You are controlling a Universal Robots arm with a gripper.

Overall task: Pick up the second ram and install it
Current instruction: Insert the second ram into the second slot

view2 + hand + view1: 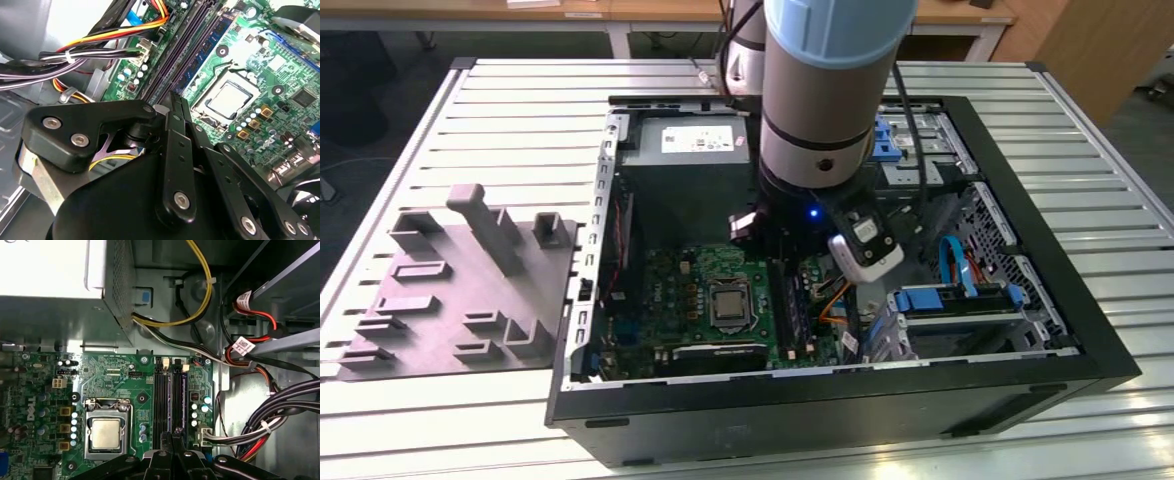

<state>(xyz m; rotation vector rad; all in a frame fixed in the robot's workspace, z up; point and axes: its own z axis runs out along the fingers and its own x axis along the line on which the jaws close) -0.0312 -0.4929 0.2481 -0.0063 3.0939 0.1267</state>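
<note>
A slatted metal table carries everything in the exterior view, with wooden desks beyond it at twelve o'clock. An open computer case lies on it, a grey moulded fixture at its nine o'clock. The arm reaches into the case over the green motherboard. The second ram stands on edge among the slot rails — the fingers clenched close together at its middle, any grip on it hidden.
</note>
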